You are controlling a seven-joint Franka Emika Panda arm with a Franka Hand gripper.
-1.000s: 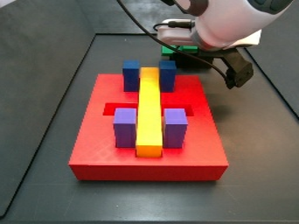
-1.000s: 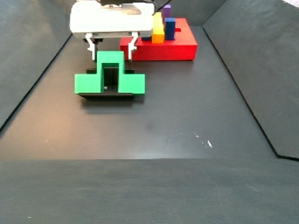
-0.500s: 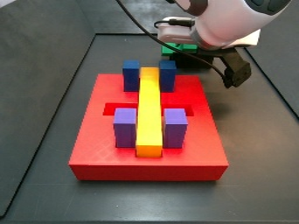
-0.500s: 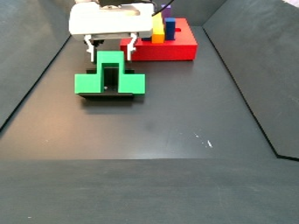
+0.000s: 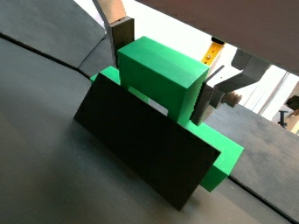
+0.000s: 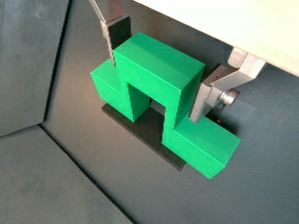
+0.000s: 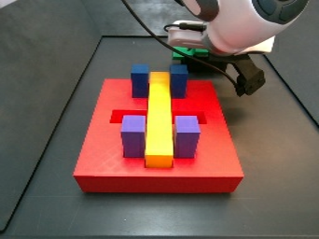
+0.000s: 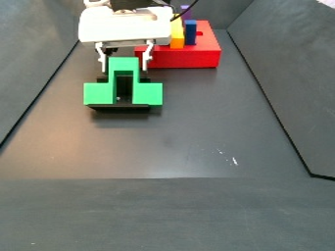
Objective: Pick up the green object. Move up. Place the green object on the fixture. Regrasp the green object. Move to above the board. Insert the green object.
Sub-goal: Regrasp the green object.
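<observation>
Green object [image 6: 158, 92] sits on the fixture [image 5: 146, 153], well apart from the board [image 7: 156, 140], near the back of the dark worktop [image 8: 183, 137]. In both wrist views its raised centre block stands up over the dark plate, with lower green steps either side.

Claw [image 6: 163, 70] is down over that raised block, one silver finger [image 6: 114, 33] on each side. The plates are open, with a small gap to the green faces, so it's just straddling, not clamped.

Handling, my read: rigid moulded plastic, light, won't deform. Faces look smooth and a bit glossy, so a slip risk if the bite is shallow. The centre block's two flat parallel sides are the obvious place to take hold; the steps are lower and awkward. A square grip matters, since a tilted piece probably won't drop into a board slot.

Hard to see:
- In a side view the arm body covers nearly all of the green piece [image 7: 185, 56]; only a sliver shows.
- The fixture's bracket shape is mostly hidden under the green.
- The target slot on the board isn't identifiable from here; the yellow bar [image 7: 159, 119] and blue/purple blocks occupy the middle.
</observation>
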